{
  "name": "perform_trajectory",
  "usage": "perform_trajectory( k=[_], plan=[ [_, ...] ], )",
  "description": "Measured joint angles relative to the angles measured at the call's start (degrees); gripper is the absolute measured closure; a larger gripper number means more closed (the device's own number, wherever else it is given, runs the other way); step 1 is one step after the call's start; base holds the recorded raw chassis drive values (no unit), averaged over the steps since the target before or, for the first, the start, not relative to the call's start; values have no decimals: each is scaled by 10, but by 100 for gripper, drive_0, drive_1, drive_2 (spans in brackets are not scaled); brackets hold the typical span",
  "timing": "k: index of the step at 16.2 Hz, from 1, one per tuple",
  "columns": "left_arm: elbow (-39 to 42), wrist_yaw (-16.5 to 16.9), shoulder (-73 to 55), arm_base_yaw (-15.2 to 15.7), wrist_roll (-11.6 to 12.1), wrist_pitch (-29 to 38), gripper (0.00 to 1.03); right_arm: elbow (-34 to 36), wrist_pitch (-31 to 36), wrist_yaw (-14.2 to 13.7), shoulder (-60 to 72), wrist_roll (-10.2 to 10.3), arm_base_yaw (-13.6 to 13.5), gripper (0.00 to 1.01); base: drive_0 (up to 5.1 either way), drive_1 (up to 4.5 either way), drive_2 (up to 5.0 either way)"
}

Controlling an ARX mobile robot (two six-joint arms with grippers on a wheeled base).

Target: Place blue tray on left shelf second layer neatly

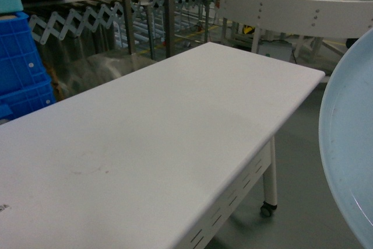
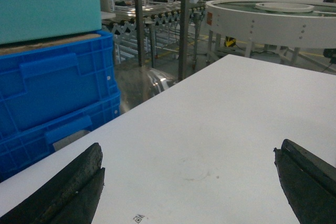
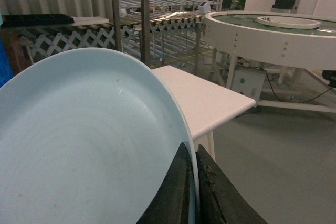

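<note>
Tray: the pale blue tray (image 3: 84, 140) is held off the table's right end, its hollow face turned toward the right wrist camera.
Long axis: cannot tell; each view cuts the oval off.
Right gripper (image 3: 191, 182): clenched on the tray's rim, one finger on each face.
Left gripper (image 2: 189, 182): released, fingers spread wide above the white table (image 2: 220, 129), holding nothing.
Head view: only the tray's curved edge (image 1: 349, 144) at the right border; neither gripper shows.
Left wrist view: blue crates (image 2: 52, 98) beyond the left finger, steel shelf posts (image 2: 184, 24) behind.
</note>
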State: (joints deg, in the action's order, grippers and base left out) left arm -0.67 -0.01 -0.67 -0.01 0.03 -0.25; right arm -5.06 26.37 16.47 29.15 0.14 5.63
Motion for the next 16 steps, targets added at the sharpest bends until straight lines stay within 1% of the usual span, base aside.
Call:
perform_trajectory(
  k=[16],
  plan=[
    [0,0,0,0,0,0,5,0,0,0,0,0,0,99,-149,-149,-149]
  ],
)
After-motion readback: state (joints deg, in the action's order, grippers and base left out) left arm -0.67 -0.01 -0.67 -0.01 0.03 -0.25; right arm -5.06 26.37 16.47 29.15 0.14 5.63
